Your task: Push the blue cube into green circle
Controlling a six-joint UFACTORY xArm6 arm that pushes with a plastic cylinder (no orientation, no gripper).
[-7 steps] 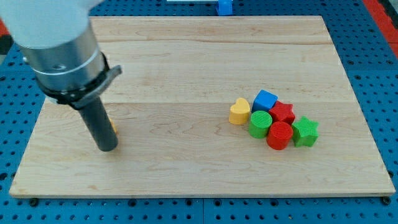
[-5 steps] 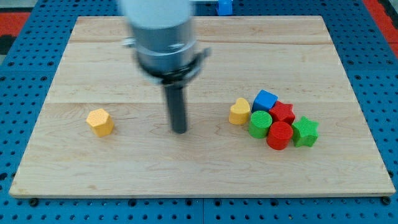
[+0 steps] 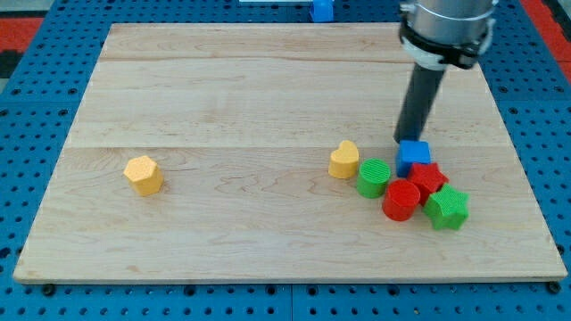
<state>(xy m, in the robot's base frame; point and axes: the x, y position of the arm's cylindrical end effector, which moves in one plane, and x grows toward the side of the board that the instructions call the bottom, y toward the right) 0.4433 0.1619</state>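
The blue cube (image 3: 413,154) sits in the cluster at the view's right, just right of and slightly above the green circle (image 3: 373,177), a ribbed green cylinder. My tip (image 3: 408,140) rests against the cube's upper edge, on its top-left side. The rod rises up to the arm at the view's top right. The cube touches the red star (image 3: 429,178) below it.
A yellow heart (image 3: 343,160) lies left of the green circle. A red cylinder (image 3: 402,199) and a green star (image 3: 447,209) sit below the cluster. A yellow hexagon block (image 3: 144,174) lies alone at the view's left. The wooden board (image 3: 268,89) ends near the view's bottom.
My tip swept from the view's left across to the right and reached the blue cube. The cube, red star and green star shifted to the right and down.
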